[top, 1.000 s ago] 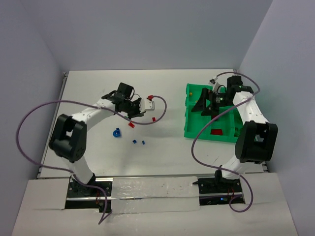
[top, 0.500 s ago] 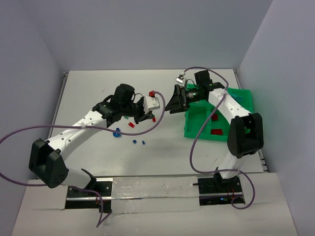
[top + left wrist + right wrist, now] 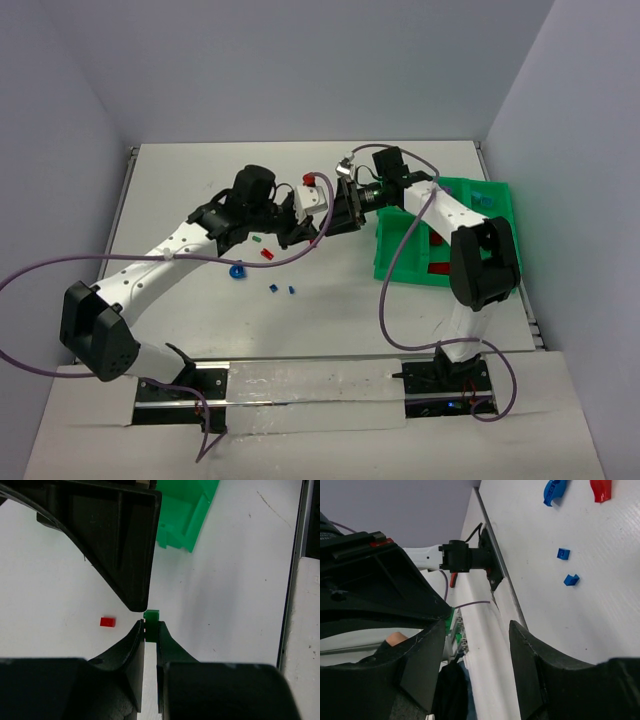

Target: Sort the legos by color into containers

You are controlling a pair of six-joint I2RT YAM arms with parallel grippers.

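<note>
Left pincer (image 3: 151, 628) pressed together on a small, glossy green lego brick (image 3: 151, 615). The brick's lower part is hidden between the matte black fingertips. Its long axis runs along them, and the top end projects past the tips. Just beyond it is one curved black finger (image 3: 115, 545) of the right pincer (image 3: 477, 630), whose jaws are spread. Left of the tips, a red brick (image 3: 107, 622) lies on the white surface (image 3: 225, 590). Farthest ahead is the green tray (image 3: 187, 510), cut off by the frame.
</note>
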